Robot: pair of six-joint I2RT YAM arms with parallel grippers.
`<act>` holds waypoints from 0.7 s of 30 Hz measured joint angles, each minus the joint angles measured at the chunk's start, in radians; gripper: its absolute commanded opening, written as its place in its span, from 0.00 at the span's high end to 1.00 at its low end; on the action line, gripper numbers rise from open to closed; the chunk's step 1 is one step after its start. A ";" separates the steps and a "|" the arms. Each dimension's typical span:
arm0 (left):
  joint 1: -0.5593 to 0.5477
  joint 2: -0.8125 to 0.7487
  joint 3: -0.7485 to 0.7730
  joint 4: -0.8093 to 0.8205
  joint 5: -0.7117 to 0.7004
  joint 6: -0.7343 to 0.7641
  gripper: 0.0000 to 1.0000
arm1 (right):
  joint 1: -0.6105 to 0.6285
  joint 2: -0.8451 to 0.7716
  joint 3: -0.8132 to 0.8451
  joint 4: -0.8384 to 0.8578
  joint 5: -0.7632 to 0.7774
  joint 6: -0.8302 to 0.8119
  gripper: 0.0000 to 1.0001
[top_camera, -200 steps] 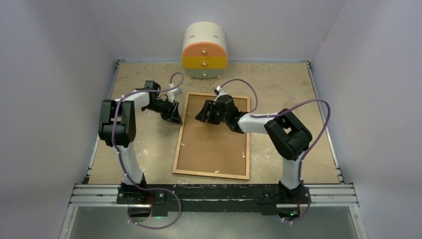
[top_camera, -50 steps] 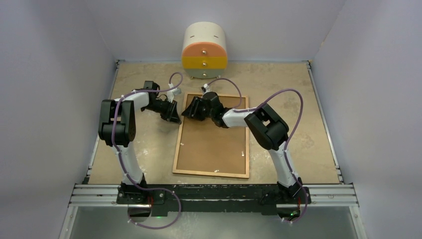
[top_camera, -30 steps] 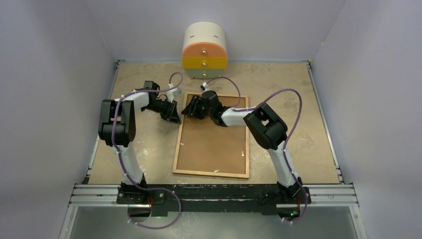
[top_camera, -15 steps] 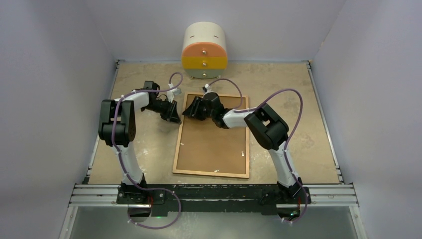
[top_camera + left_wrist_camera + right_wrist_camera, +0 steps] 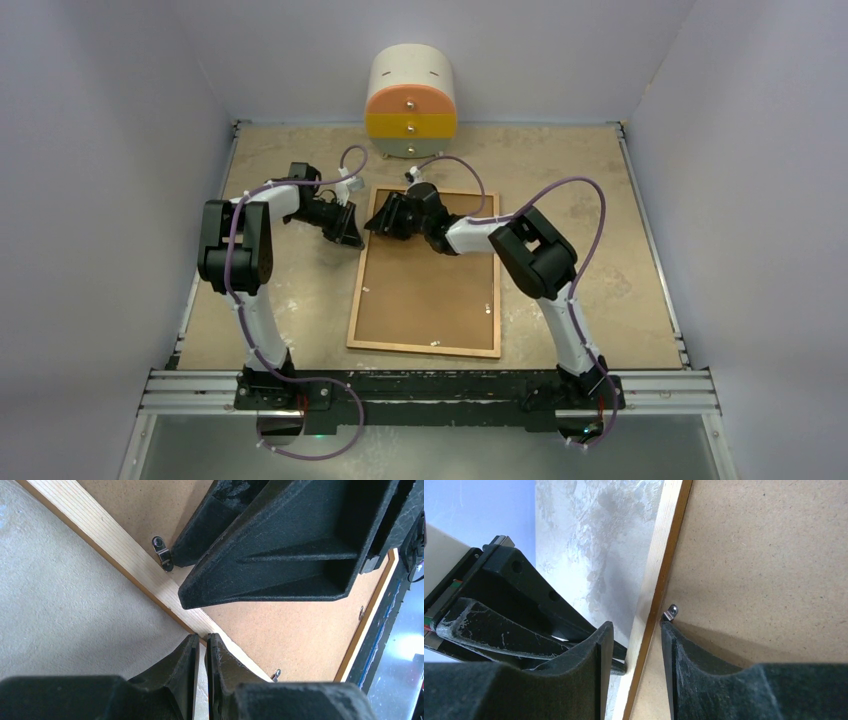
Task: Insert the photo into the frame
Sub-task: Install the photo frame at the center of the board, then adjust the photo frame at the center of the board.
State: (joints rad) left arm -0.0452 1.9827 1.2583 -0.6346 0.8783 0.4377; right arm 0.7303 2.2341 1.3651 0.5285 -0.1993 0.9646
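The frame lies face down on the table, its thin wooden rail around a brown backing board. The photo is hidden. My left gripper is shut, its tips touching the outer side of the frame's left rail. My right gripper is open and low over the same rail near the far left corner. Its jaws straddle the rail, and the inner finger touches a small metal turn clip on the board. The clip also shows in the left wrist view.
A round drawer unit with orange, yellow and pale drawers stands against the back wall. Other small metal clips sit along the frame's edges. The two grippers are very close together over the frame's left rail. Walls enclose the table.
My right gripper has moved left from the upper middle of the backing board to the frame's left rail, with only a slight shift in the last second. The left arm has not moved.
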 measured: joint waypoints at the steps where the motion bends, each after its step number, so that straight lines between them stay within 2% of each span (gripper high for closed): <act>1: 0.000 0.000 0.000 0.000 0.000 0.000 0.86 | -0.001 0.002 0.002 0.000 -0.005 0.003 0.56; 18: 0.001 0.000 0.000 0.000 0.000 0.000 0.86 | 0.000 0.039 0.033 0.029 -0.025 0.085 0.56; 21: 0.001 0.000 0.000 -0.002 0.000 0.003 0.87 | 0.000 0.037 0.028 0.035 -0.025 0.091 0.53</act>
State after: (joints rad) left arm -0.0444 1.9827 1.2583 -0.6365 0.8787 0.4412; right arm 0.7300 2.2711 1.3930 0.5632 -0.2241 1.0557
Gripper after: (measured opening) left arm 0.140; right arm 0.439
